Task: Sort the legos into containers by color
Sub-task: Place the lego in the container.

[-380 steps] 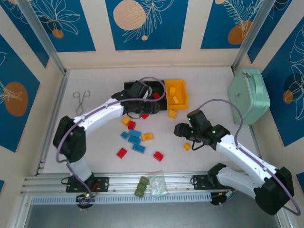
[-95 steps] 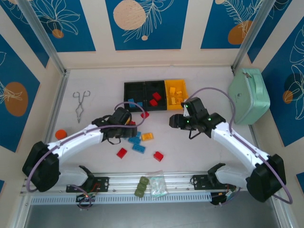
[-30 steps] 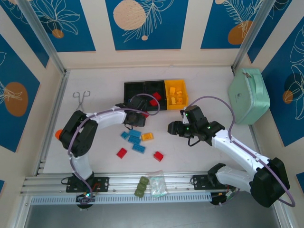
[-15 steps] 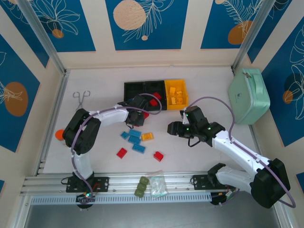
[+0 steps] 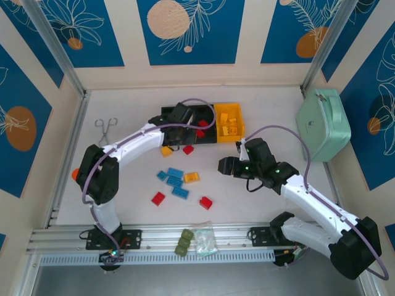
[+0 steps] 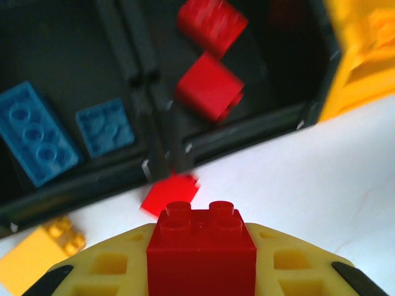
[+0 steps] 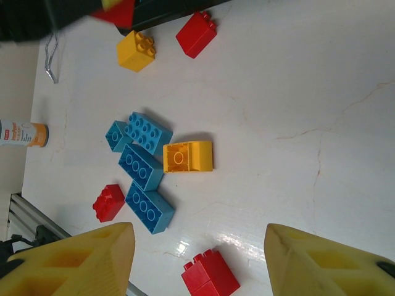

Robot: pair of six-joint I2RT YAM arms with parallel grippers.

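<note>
One pair of tongs point(image 5: 105, 129) lies by the left rail with bare table around it. Our left gripper point(image 5: 182, 119) hangs at the near edge of the containers point(image 5: 228, 105), clenched on a red brick point(image 6: 200, 237). Nine loose legos point(image 5: 175, 173) crowd the table nearer us. Our right gripper point(image 5: 226, 166) hovers released and empty, open tabletop between it and the mint case point(image 5: 322, 123) on the right.

You have red, blue and yellow-orange legos point(image 5: 175, 172) on a white table point(image 5: 123, 185); two containers point(image 5: 241, 125) are black, one yellow; walls point(image 5: 185, 31) blue, leaf-patterned.
</note>
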